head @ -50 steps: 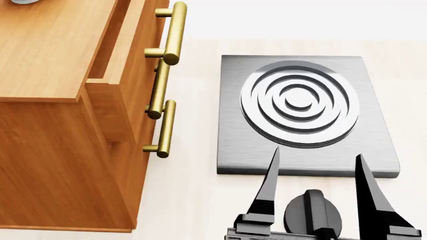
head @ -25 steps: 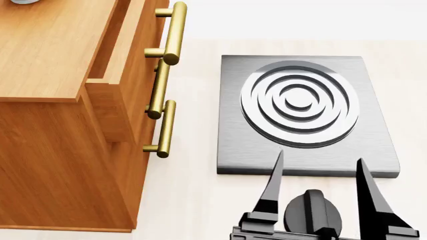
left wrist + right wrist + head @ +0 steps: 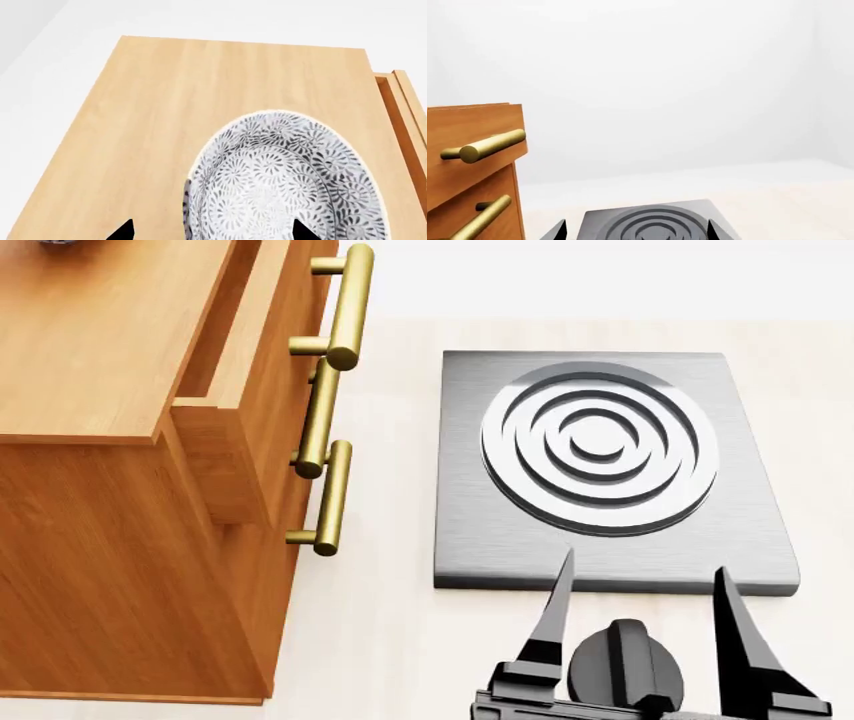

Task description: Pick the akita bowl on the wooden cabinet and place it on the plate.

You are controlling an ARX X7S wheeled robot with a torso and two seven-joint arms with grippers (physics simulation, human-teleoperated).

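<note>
The bowl (image 3: 283, 182) — grey-and-white, flower-patterned — sits on the cabinet (image 3: 153, 120) top, with the left hand (image 3: 212, 231) spread open, one fingertip on either side of its left rim. The right hand (image 3: 643, 625) is open too, hovering over the tabletop (image 3: 380, 640) just before the stove (image 3: 607, 465).

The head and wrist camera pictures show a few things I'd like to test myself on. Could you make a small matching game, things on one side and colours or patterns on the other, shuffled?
Things:
1. bowl
2. wooden cabinet
3. bar handles
4. stove

Looks:
A. brass-coloured metal
B. grey slab with raised rings
C. white with a grey flower pattern
D. orange-brown wood grain

Pairs: 1-C, 2-D, 3-A, 4-B
</note>
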